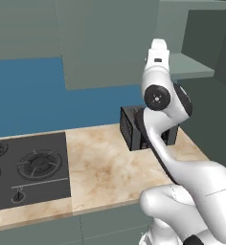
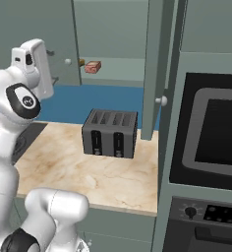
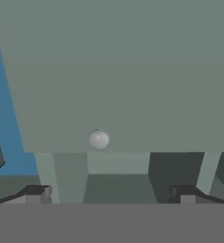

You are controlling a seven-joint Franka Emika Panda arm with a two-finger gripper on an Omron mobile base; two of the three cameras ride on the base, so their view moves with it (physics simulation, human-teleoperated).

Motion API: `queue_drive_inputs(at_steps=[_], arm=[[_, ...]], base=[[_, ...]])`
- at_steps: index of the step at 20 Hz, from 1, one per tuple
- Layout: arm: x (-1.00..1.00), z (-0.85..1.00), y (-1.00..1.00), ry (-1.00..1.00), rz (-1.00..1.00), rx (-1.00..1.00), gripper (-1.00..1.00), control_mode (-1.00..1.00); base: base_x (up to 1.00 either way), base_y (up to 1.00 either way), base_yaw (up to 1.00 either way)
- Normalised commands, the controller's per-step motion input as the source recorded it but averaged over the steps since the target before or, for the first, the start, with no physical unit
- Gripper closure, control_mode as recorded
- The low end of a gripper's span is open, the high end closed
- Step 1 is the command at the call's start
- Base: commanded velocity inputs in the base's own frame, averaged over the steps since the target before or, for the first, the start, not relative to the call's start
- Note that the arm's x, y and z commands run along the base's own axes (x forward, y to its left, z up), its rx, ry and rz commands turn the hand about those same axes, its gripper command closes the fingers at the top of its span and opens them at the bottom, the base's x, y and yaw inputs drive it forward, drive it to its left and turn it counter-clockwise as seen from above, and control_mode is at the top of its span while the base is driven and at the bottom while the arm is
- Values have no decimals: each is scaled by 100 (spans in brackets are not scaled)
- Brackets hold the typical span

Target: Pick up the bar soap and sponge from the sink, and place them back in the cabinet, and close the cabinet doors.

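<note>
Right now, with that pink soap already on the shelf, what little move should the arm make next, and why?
Probably back off from the shut door: its knob sits just ahead of the open end effector, the soap lies on the cabinet shelf, and only the right door stands open.

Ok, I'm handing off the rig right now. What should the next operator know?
Gripper: open, empty, facing the knob of one cabinet door.
Bar soap: on the cabinet shelf. A small brownish block beside it may be the sponge; too hidden to confirm.
Other door: open, standing edge-on above the toaster.
Done: soap put away.
Left: confirm the sponge, close the right door.
</note>
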Motion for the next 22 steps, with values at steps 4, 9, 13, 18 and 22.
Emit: queue_drive_inputs(at_steps=[4, 9, 13, 18, 22], arm=[[-43, 7, -12, 5, 10, 5, -100, -100], [-46, 6, -8, 6, 10, 3, -100, -100], [-54, 7, -5, 3, 6, 0, -100, -100], [-58, 22, -16, 0, 1, 0, -100, -100], [-60, 25, -21, 0, 0, 0, -100, -100]], base=[[0, 0, 0], [0, 0, 0], [0, 0, 0], [0, 0, 0], [0, 0, 0]])
